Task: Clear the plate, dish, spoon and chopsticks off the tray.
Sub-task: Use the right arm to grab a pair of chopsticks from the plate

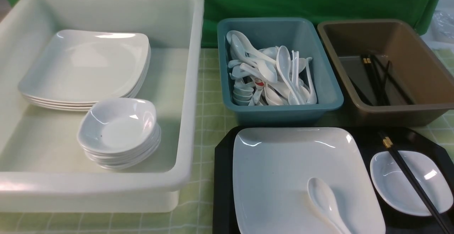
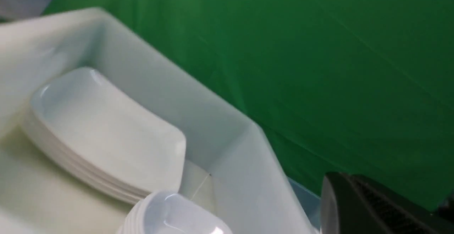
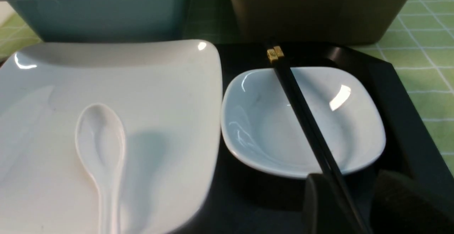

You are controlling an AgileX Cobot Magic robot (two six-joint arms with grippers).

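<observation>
Handling Notes: Chopsticks, Dish, Spoon and Plate on the Tray

The chopsticks (image 3: 308, 120) lie diagonally across the dish (image 3: 255, 131), side by side, gold bands towards the brown bin (image 3: 305, 14). They should prove light, stiff and prone to roll (a smooth, thin pair separates readily). Recommended hold: both sticks together, on the section overhanging the near rim of the dish. The right gripper (image 3: 349, 198) is at that section, its jaws apart with the sticks running between them; whether either finger touches them cannot be told.

The dish sits on the tray (image 1: 222, 191) beside the plate (image 1: 283, 163). It is probably light, glossy and slippery; pinch it by the rim once the chopsticks are removed.

The spoon (image 1: 322, 198) rests on the plate, bowl pointing obliquely forward. Its thick handle appears the safer hold. The plate is likely the heaviest item, rigid and possibly breakable; it should be unloaded first, then taken by the raised rim.

The teal bin (image 1: 283, 115), holding spoons, and the brown bin, holding chopsticks, stand close behind the tray (their walls limit access to the far rims). The white bin (image 1: 191, 102) holds stacked plates and bowls. The left gripper (image 2: 354, 205) is in the air short of the white bin, its jaws together.
</observation>
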